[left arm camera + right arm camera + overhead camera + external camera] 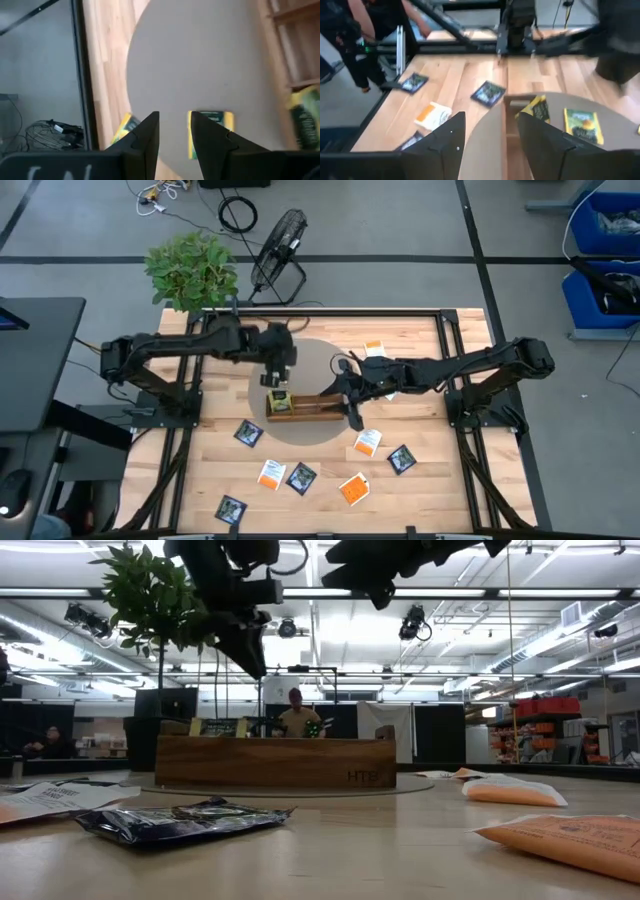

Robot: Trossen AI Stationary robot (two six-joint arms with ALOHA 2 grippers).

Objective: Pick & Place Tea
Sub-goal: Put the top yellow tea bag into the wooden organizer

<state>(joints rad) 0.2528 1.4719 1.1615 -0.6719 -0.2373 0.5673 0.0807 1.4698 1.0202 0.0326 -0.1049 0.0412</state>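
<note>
Tea sachets lie scattered on the near part of the wooden table: navy ones, orange-and-white ones, an orange one. A yellow-green sachet stands in the left end of the brown wooden tray, which rests on a round grey mat. My left gripper hangs open above that end of the tray, empty. More yellow-green sachets lie flat on the mat. My right gripper hovers open by the tray's right end, nothing between its fingers.
A potted plant stands on the table's far left corner, and a fan stands beyond the far edge. Dark frame rails run along the table's sides. An orange sachet lies just off the far right of the mat. People show in the room behind.
</note>
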